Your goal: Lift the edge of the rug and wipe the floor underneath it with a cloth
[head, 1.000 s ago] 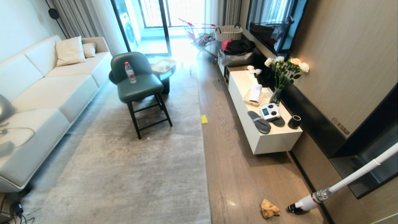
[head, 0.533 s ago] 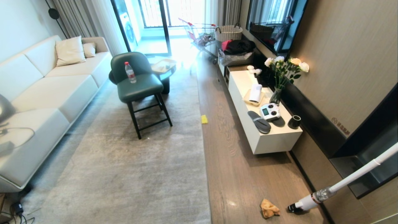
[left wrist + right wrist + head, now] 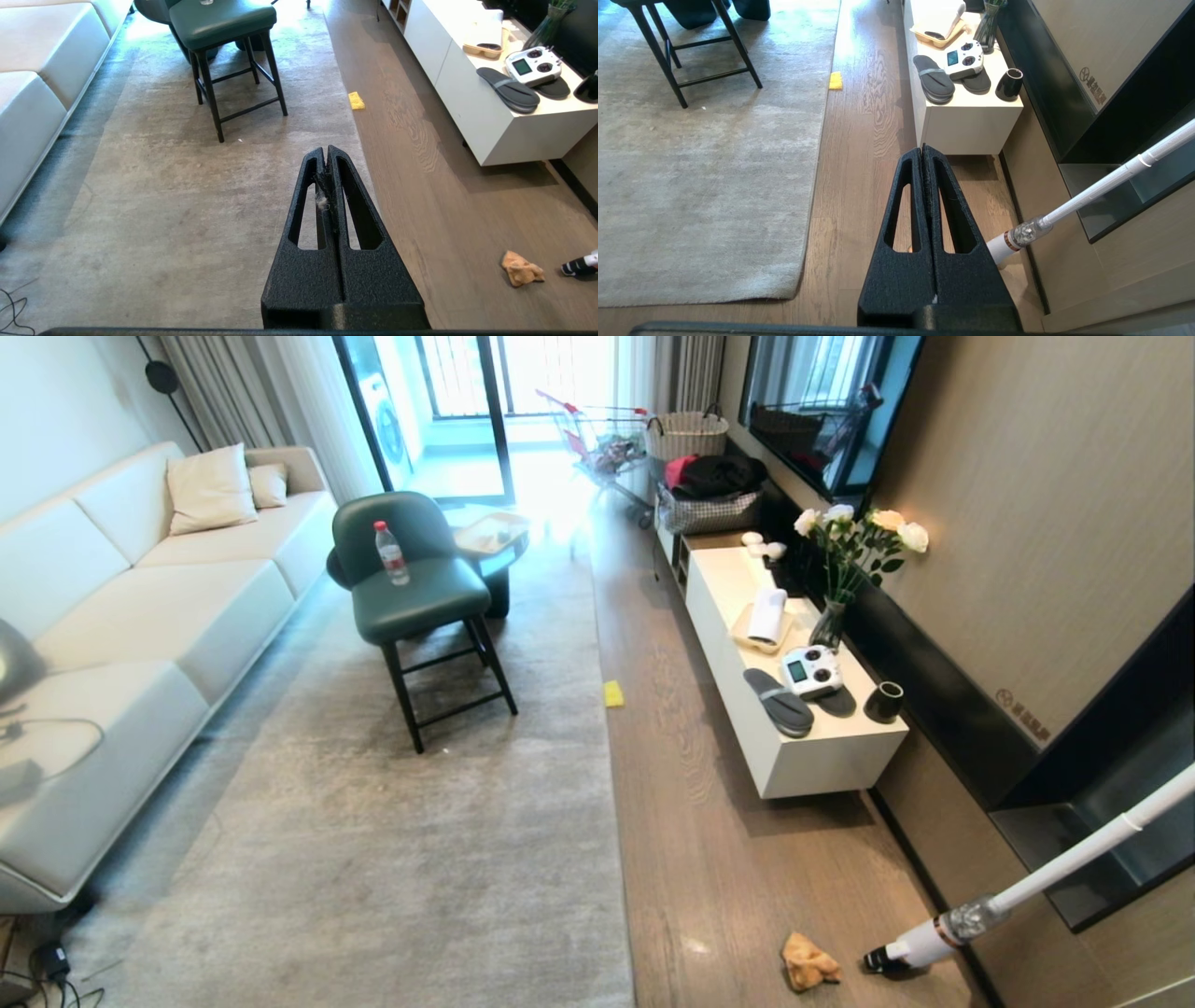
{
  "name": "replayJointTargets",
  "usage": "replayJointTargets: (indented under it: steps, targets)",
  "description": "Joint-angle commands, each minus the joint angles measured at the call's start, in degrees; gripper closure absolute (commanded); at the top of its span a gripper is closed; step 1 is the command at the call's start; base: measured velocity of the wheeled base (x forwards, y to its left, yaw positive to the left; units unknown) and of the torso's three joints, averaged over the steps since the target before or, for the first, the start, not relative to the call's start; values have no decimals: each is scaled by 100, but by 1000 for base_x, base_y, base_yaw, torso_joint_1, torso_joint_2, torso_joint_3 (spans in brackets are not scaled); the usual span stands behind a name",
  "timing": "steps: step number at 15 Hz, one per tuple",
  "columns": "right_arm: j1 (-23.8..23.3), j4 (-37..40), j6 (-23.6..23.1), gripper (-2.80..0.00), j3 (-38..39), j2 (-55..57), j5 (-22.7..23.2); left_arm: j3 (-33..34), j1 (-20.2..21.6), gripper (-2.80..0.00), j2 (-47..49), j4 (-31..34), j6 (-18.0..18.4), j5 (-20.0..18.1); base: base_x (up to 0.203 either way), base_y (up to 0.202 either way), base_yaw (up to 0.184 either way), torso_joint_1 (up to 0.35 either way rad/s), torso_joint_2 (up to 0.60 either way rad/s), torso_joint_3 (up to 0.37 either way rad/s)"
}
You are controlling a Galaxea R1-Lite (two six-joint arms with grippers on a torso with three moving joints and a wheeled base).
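Wood-grain floor (image 3: pixel 709 840) w/ orange cloth (image 3: pixel 808 962) beside vacuum; left claw (image 3: pixel 326 150), right claw (image 3: pixel 922 149) both clenched, empty.

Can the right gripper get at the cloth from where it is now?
Probably yes. The cloth lies alone on bare floor, apart from the rug edge. Only the vacuum stands near. The right gripper is shut and must open first.

Vacuum (image 3: pixel 943 933) just beside cloth (image 3: pixel 808 962)
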Motion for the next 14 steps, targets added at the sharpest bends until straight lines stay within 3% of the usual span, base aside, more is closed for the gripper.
replayJointTargets:
  steps: [1,14]
  targets:
    - [1,1,-15,0,-1,9,1,1,-1,0,5,-1,0,3,0,0,0,0,0,0]
    - [1,1,75,0,-2,0,-8,1,-1,0,5,-1,0,-2,0,0,0,0,0,0]
